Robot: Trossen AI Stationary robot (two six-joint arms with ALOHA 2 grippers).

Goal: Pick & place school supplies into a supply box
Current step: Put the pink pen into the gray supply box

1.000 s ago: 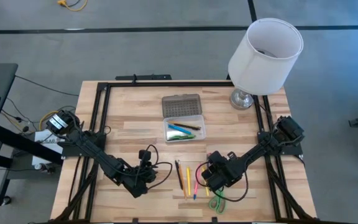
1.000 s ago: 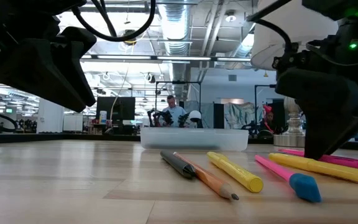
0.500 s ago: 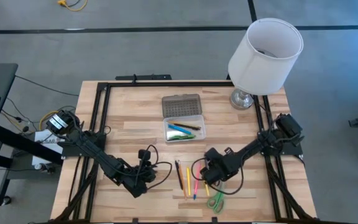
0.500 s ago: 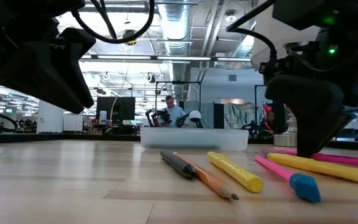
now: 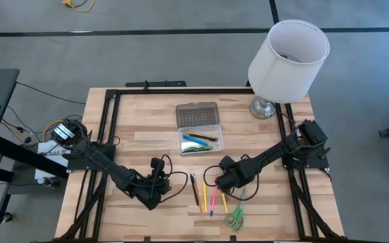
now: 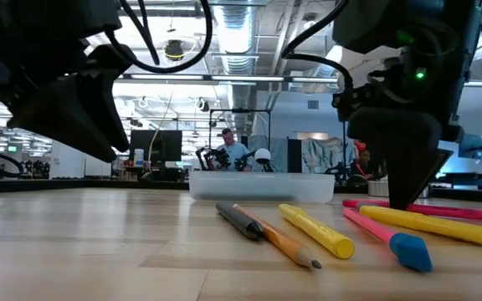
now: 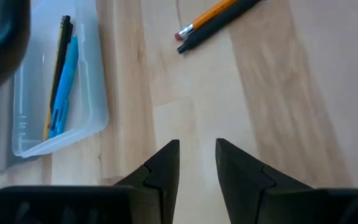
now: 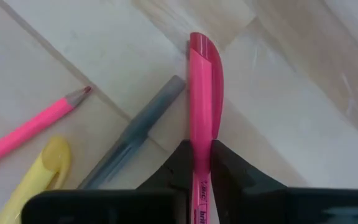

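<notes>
Pale planked wooden table (image 5: 140,135); clear rectangular plastic supply box (image 5: 199,141), dotted lid open, at centre. Left gripper (image 7: 197,163) hovers, fingers parted, empty. Right gripper (image 8: 201,163) clamps a smooth pink highlighter (image 8: 202,118) beside loose pens.

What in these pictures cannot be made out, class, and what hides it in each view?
- Pink highlighter: lower end hidden between the right hand's fingers, right wrist view.
- Supply box contents: blurred through its wall, low view.
- Scissors: too small to tell blades open or closed, high view.
- Lamp base: partly covered by the lampshade.
</notes>
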